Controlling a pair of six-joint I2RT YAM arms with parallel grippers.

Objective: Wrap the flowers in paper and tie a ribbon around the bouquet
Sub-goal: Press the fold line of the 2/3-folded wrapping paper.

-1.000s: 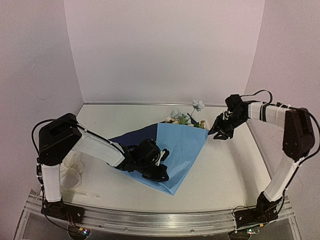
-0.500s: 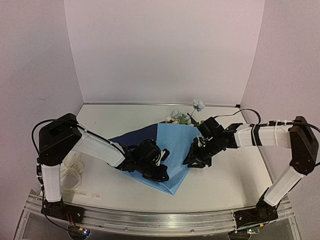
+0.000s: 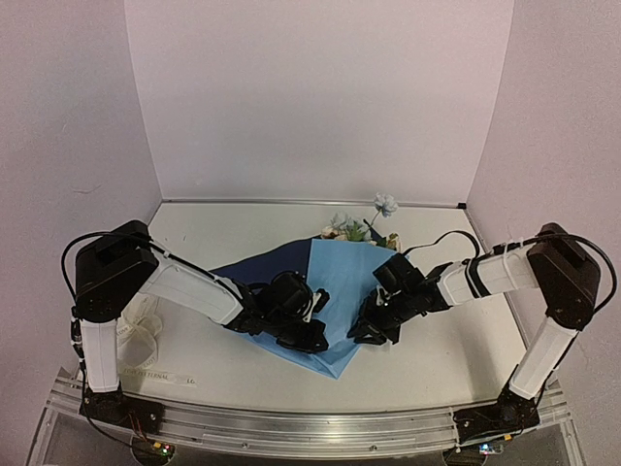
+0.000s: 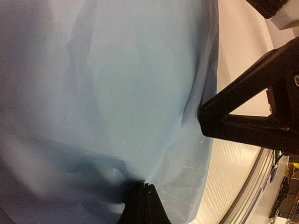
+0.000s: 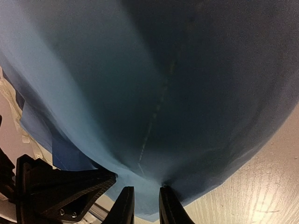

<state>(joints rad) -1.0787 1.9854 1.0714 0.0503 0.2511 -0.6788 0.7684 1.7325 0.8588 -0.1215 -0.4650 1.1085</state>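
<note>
Here, the barely parted right pincer (image 5: pixel 144 189) straddles one edge of the paper (image 5: pixel 154 93).

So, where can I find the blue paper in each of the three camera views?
Top external: the paper is in the centre of the picture, below the flowers.
Left wrist: it fills the left and the middle.
Right wrist: it fills nearly everything above the right gripper.
Shared landmark: the right gripper at the paper's edge; in the left wrist view, the black wedge at the right.
</note>
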